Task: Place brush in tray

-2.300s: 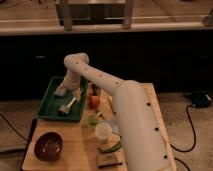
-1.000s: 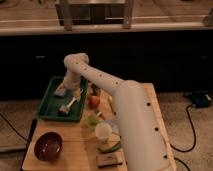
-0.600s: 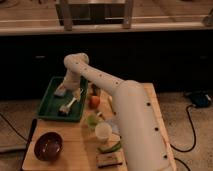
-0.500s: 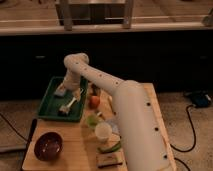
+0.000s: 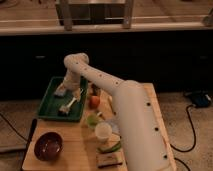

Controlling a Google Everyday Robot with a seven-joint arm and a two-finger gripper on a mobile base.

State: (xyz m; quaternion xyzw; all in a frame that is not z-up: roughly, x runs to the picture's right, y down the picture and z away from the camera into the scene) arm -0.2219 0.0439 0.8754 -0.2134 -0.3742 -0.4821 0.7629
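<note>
The gripper [image 5: 76, 96] hung over the right side of the tray [image 5: 46, 100], just above the brush [image 5: 68, 106]; it was open. The brush lay inside, so a straight lift away should leave it undisturbed.

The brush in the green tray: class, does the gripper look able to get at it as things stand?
Probably yes. The brush lies uncovered in the tray, and the gripper hangs just above the tray beside it, with nothing between them.
</note>
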